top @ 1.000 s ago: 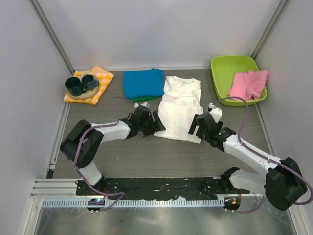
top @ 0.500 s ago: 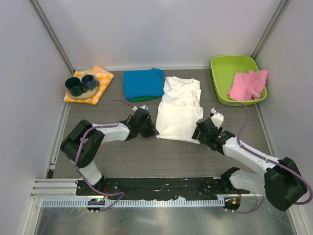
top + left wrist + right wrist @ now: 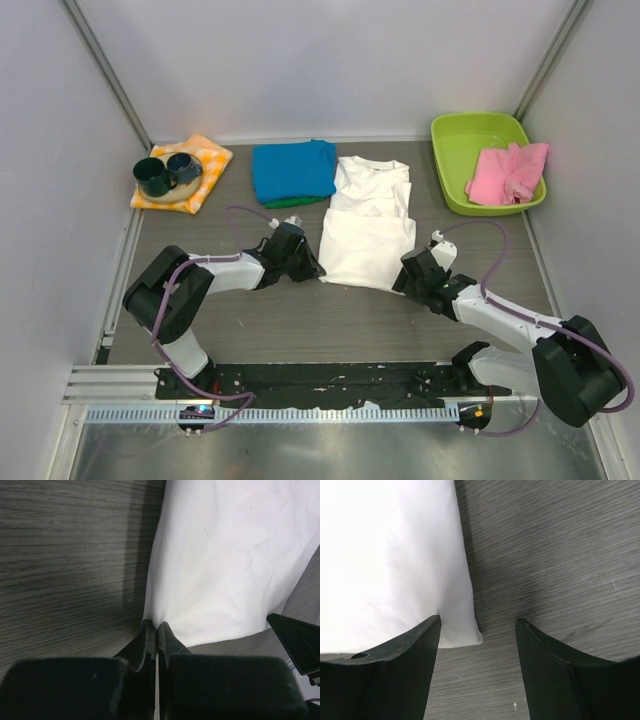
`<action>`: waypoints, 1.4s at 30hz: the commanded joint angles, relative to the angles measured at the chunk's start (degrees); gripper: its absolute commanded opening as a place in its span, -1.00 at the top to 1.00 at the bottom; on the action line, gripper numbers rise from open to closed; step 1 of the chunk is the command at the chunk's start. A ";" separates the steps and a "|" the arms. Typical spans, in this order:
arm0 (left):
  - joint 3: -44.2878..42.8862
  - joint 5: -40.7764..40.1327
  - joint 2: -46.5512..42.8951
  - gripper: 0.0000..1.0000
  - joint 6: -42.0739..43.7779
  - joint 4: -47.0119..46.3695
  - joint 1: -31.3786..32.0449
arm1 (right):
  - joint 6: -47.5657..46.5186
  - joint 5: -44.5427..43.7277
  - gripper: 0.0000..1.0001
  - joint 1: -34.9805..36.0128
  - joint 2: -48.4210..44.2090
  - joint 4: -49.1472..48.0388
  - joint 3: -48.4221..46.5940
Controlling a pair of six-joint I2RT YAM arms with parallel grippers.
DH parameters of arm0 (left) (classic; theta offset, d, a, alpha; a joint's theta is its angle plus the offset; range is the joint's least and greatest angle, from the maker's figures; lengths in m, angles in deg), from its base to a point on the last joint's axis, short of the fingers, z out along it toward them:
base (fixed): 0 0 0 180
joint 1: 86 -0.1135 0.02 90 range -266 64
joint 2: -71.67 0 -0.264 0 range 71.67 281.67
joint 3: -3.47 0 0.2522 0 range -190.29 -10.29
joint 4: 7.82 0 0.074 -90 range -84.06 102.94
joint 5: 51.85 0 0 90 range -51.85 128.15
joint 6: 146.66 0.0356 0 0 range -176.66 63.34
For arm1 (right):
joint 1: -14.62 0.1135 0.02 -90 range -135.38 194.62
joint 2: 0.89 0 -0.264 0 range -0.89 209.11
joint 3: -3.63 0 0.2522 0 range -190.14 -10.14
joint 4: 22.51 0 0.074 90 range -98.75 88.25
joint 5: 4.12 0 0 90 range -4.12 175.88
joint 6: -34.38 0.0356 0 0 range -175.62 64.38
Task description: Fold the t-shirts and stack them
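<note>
Top external: table (image 3: pixel 300 320) centre carries white t-shirt (image 3: pixel 368 225), flat; turquoise tee (image 3: pixel 293 170) over green tee (image 3: pixel 290 202) just left of it. Left gripper (image 3: pixel 314 270) pinches the shirt's near-left corner. Right gripper (image 3: pixel 405 280) jaws apart, straddling near-right corner.

Bright, even light from above; the white t-shirt (image 3: pixel 385 555) blows out, a soft shadow lies beside its edge, and the left gripper's fingers (image 3: pixel 142 650) are blurred.

The t-shirt (image 3: pixel 365 235) lies between the folded shirts (image 3: pixel 293 170), left, and the basin (image 3: pixel 465 140), right.
</note>
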 commanded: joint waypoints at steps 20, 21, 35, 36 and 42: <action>1.67 -0.26 -0.24 1.00 1.05 1.73 0.22 | 3.85 5.32 0.92 1.28 3.43 -7.74 3.02; 2.02 -0.09 -0.33 1.00 1.23 1.64 0.13 | 3.94 4.97 0.98 1.28 3.69 -7.39 3.01; 11.68 -5.35 -11.13 1.00 -2.99 1.37 9.69 | 9.65 1.11 0.99 11.11 -8.77 4.03 5.04; 12.82 -5.54 -12.19 1.00 -3.51 2.25 10.58 | 10.09 0.93 0.99 11.99 -9.48 5.78 5.04; 18.44 -12.99 -21.85 1.00 -8.96 5.49 17.96 | 15.18 -0.83 0.99 19.36 -14.58 11.50 5.91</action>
